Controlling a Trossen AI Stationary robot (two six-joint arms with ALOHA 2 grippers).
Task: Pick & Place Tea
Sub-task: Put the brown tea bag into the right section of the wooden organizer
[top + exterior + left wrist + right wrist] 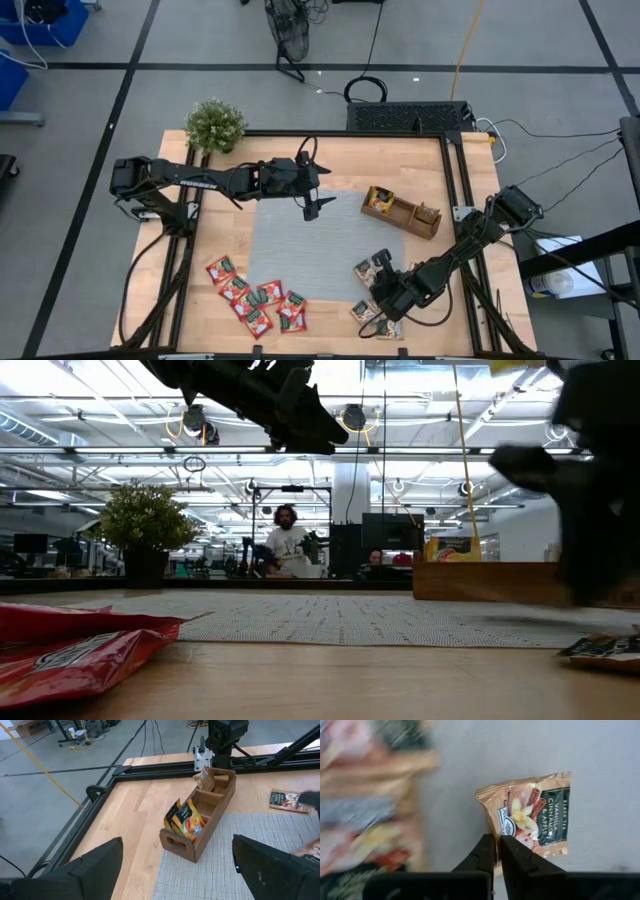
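Observation:
A pale tea sachet (530,815) printed with vanilla and cinnamon lies at the grey mat's (300,245) right edge. My right gripper (498,845) is shut on it (366,270). Red sachets (255,295) lie scattered near the mat's near left corner. More pale sachets (375,318) lie under my right arm. The wooden tray (200,820) holds orange-yellow sachets (185,820) in one end compartment. My left gripper (312,205) hangs open above the mat's far edge, holding nothing. My right gripper pinches the pale sachet by one edge (506,827), near a corner, between its two fingers. The fingers slant down at it from the table's right side. The sachet spreads out flat past the fingertips over the grey mat; whether it is lifted I cannot tell.
A potted plant (214,125) stands at the table's far left corner. A black frame rail (455,180) runs along the table's edges. The middle of the mat is bare. People sit in the room (287,540) beyond the table.

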